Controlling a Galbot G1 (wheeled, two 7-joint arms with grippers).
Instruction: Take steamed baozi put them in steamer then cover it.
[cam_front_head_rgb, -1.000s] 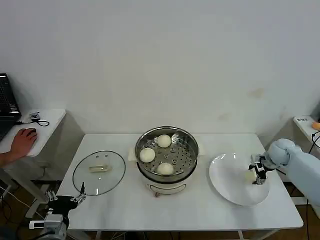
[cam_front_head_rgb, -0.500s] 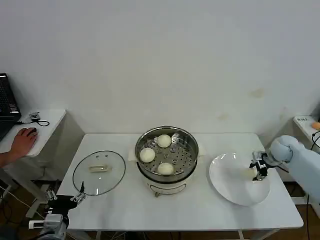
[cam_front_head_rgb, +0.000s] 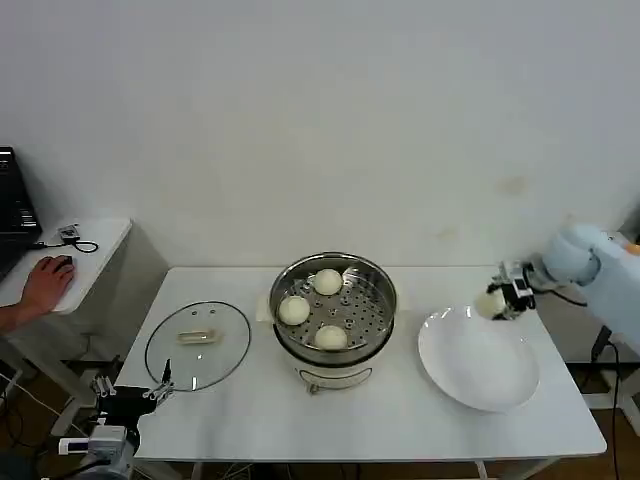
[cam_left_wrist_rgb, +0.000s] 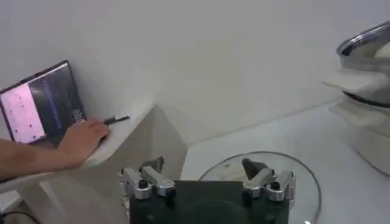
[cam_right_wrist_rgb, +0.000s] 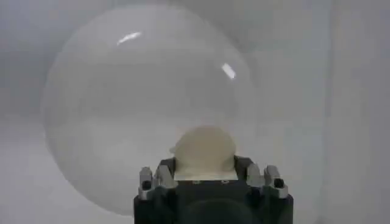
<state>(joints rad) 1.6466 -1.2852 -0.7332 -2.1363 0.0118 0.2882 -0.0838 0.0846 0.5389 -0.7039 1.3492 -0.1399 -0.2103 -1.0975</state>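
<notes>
White surface (cam_front_head_rgb: 400, 420) against a plain white wall: the right hand (cam_front_head_rgb: 505, 297) hangs above the far rim of the white plate (cam_front_head_rgb: 478, 370), fingers clamped on one baozi (cam_front_head_rgb: 490, 302), lifted clear of the plate. Three more baozi (cam_front_head_rgb: 294, 310) sit on the perforated tray in the steamer (cam_front_head_rgb: 333, 300) at centre. Glass lid (cam_front_head_rgb: 198, 344) lies flat to the steamer's left. Left hand (cam_left_wrist_rgb: 206, 176) parked low by the surface's front-left corner, fingers spread wide, nothing in them. At far left, a side desk (cam_front_head_rgb: 95, 250) w/ a laptop (cam_left_wrist_rgb: 39, 103); a person's hand (cam_front_head_rgb: 45, 285) rests on a mouse.
</notes>
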